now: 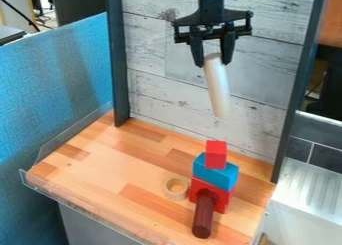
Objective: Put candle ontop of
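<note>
Gripper (213, 64): jaws clenched on candle (216, 84).
Camera view: candle slants down from jaws, lower end hazy, seemingly above red cube (216, 155). Farther below jaws: cube on blue block (214, 175) on red block (223, 201); ring (176, 191) beside, brown cylinder (204, 216) in front.

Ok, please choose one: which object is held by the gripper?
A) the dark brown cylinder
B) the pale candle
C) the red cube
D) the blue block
B: the pale candle hangs slightly tilted between the fingers of the gripper, while the red cube sits on the blue block.
</note>
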`<state>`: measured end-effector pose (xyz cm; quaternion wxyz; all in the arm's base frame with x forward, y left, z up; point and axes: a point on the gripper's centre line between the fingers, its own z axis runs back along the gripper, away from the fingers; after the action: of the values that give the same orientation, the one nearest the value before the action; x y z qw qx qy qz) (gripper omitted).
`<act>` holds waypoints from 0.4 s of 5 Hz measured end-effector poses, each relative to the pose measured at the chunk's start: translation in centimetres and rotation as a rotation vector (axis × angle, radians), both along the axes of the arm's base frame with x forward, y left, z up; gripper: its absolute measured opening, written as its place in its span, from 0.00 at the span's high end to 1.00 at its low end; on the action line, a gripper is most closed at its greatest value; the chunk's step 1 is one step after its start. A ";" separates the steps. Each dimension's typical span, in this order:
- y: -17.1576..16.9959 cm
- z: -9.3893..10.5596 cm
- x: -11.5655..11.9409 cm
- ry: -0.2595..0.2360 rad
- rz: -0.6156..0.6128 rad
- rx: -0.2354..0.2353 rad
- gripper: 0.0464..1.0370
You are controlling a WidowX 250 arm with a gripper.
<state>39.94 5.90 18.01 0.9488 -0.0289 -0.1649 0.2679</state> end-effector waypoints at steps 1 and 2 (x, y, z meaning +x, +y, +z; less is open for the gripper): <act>-0.5 0.8 -1.3 0.009 -0.037 0.029 0.52; -1.8 -0.2 -2.1 0.039 -0.068 0.114 0.52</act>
<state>37.82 4.15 17.85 0.9605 0.0249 -0.1602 0.2261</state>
